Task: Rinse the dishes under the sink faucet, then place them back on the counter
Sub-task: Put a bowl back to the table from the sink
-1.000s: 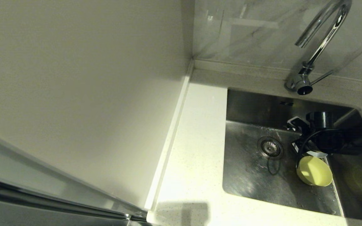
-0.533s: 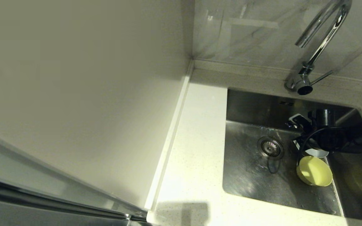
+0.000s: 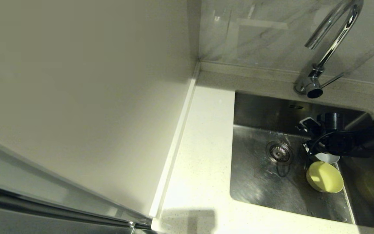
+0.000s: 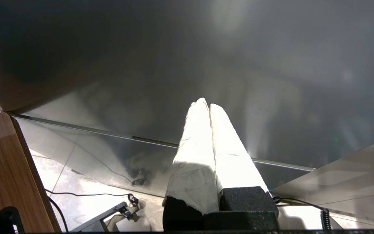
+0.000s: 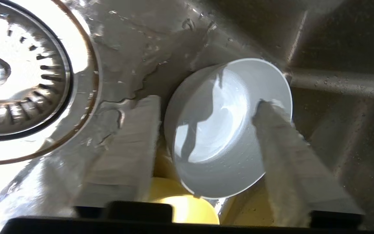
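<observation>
A pale blue-grey bowl [image 5: 219,136] lies tilted on the sink floor [image 3: 255,182], its hollow facing my right wrist camera, and leans against the yellow-green bowl [image 3: 324,177]. My right gripper [image 5: 209,101] is open and straddles the blue-grey bowl. One finger [image 5: 135,139] is beside its outer wall and the other [image 5: 281,139] lies over its far rim. In the head view, only a sliver of that bowl [image 3: 328,158] shows under my right arm [image 3: 352,144]. The chrome faucet [image 3: 328,52] stands behind. The pink bowl is out of view. My left gripper [image 4: 205,103] is shut and empty, away from the sink.
The drain strainer [image 3: 279,152] sits just left of the bowls, with wet patches around it. Off-white counter [image 3: 203,146] runs along the sink's left and front. A tall pale panel [image 3: 76,97] walls off the left side. A ridge [image 5: 336,84] divides the sink floor by the bowls.
My right wrist has shifted slightly toward the back of the sink, and its cable loop has drawn up off the yellow-green bowl. Both bowls stay where they were.
</observation>
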Motion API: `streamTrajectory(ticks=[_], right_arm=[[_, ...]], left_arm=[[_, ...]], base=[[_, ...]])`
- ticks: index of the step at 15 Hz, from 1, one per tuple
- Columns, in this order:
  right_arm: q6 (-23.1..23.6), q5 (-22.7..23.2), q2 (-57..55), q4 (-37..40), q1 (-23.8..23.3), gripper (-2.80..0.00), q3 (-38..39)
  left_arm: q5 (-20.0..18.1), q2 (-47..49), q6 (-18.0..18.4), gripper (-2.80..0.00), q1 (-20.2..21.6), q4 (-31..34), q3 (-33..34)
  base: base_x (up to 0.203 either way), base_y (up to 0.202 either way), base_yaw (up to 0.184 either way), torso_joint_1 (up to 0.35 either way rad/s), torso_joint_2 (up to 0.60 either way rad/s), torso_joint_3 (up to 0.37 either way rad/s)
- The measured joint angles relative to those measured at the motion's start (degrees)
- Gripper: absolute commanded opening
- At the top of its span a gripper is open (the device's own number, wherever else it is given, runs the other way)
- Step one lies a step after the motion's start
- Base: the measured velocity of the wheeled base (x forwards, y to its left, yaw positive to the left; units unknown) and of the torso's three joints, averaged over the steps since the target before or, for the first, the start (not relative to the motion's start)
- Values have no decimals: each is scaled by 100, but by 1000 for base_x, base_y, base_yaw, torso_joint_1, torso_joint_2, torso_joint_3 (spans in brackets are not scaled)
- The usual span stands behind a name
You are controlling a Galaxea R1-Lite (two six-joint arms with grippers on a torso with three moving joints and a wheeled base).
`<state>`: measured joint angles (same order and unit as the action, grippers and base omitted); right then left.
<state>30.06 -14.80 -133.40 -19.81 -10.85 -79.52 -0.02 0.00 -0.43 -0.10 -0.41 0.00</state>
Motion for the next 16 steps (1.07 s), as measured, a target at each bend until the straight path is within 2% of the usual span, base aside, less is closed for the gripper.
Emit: streamTrajectory(ticks=[3, 9, 14, 15, 16], right_arm=[[-78, -214, -191, 3, -4, 0, -156], [-743, -679, -560, 195, 2, 0, -602], [-788, -697, -686, 246, 5, 0, -693], [-788, -695, -699, 245, 5, -117, -694], [-790, -697, -706, 245, 5, -280, -693]], left_arm=[[2, 0, -1, -280, 0, -3, 0], [1, 0, 2, -280, 0, 1, 0], [2, 0, 2, -280, 0, 0, 0], [2, 0, 2, -280, 0, 0, 0], [2, 0, 3, -280, 0, -3, 0]], base=[[0, 0, 0, 0, 0, 0], [0, 0, 0, 0, 0, 0], [0, 0, 0, 0, 0, 0], [0, 0, 0, 0, 0, 0], [0, 0, 0, 0, 0, 0]])
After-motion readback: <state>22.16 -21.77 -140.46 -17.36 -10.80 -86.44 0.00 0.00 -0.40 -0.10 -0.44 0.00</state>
